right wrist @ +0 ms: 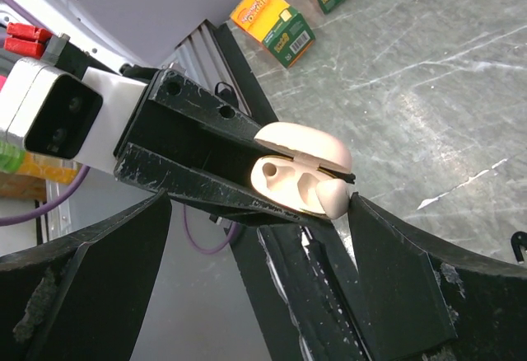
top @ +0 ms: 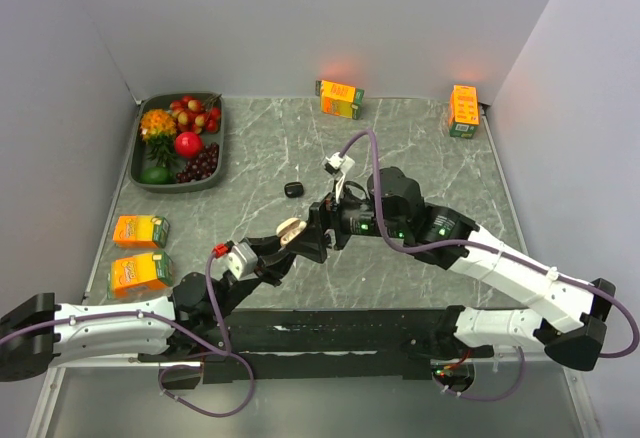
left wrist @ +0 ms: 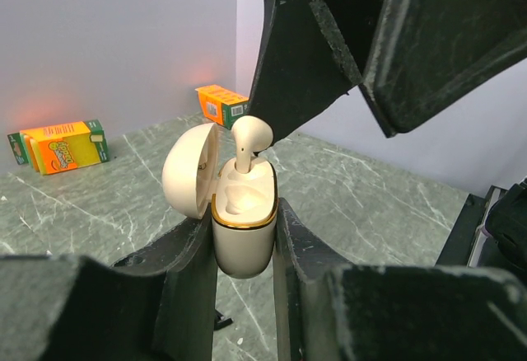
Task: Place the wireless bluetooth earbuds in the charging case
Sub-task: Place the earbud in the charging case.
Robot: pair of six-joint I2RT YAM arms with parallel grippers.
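Note:
My left gripper (left wrist: pixel 244 217) is shut on the cream charging case (left wrist: pixel 244 229) and holds it upright above the table with its lid open. One whitish earbud (left wrist: pixel 249 140) stands in the far slot, its head sticking out above the rim. The near slot looks empty. My right gripper (right wrist: pixel 257 204) is open wide around the case top, and its right fingertip (right wrist: pixel 366 221) is next to the earbud (right wrist: pixel 333 196). In the top view the case (top: pixel 291 229) sits between both grippers at mid table. A closed black charging case lies on the table behind them. The other whitish earbud is out of view.
A dark tray (top: pixel 178 187) of fruit stands at the back left. Orange juice cartons stand at the back middle (top: pixel 340 98), the back right (top: pixel 463 110) and, as a pair, at the left edge (top: pixel 140 230). Walls close the table on three sides.

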